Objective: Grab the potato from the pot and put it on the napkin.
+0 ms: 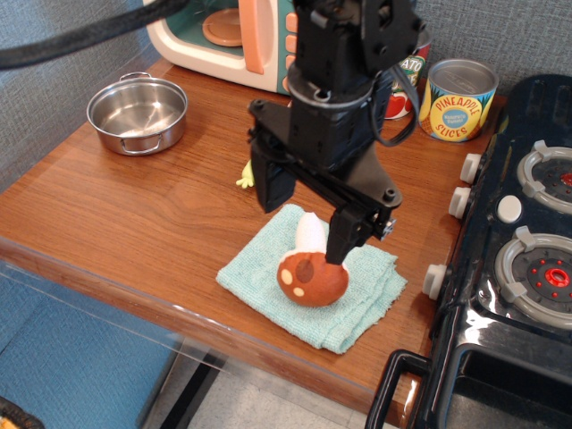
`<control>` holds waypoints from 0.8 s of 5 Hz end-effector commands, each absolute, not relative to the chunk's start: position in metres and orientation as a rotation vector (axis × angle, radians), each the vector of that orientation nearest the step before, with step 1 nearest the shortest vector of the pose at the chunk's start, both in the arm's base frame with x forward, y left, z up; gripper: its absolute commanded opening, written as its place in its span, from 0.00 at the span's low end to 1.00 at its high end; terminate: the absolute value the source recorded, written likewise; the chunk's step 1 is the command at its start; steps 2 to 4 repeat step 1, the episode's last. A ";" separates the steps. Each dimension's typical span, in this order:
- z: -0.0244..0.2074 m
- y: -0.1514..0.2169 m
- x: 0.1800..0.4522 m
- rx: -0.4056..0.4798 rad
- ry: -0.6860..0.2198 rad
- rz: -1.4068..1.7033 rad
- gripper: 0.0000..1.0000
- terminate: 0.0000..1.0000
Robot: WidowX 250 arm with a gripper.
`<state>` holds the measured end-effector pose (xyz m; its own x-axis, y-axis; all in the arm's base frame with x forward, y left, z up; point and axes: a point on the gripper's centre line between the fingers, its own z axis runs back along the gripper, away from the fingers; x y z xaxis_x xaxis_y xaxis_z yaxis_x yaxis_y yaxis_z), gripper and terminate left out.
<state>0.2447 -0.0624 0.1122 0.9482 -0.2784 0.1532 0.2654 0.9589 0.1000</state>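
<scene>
The potato (311, 275), reddish-brown with pale spots and a white part at its top, lies on the light-teal napkin (268, 273) near the table's front edge. My gripper (308, 219) hangs just above it, jaws spread wide and holding nothing; the right finger (344, 237) ends close beside the potato's top. The steel pot (138, 113) stands empty at the back left of the table, well away from the gripper.
A yellow-green toy (244, 179) lies behind the napkin, mostly hidden by the gripper. Two tin cans (458, 98) and a toy microwave (214, 36) stand at the back. A black toy stove (527, 259) fills the right side. The table's front edge runs close below the napkin.
</scene>
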 end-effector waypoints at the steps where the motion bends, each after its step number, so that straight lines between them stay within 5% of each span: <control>1: 0.129 -0.054 0.225 0.074 -0.209 -0.278 1.00 1.00; 4: 0.129 -0.054 0.225 0.074 -0.209 -0.278 1.00 1.00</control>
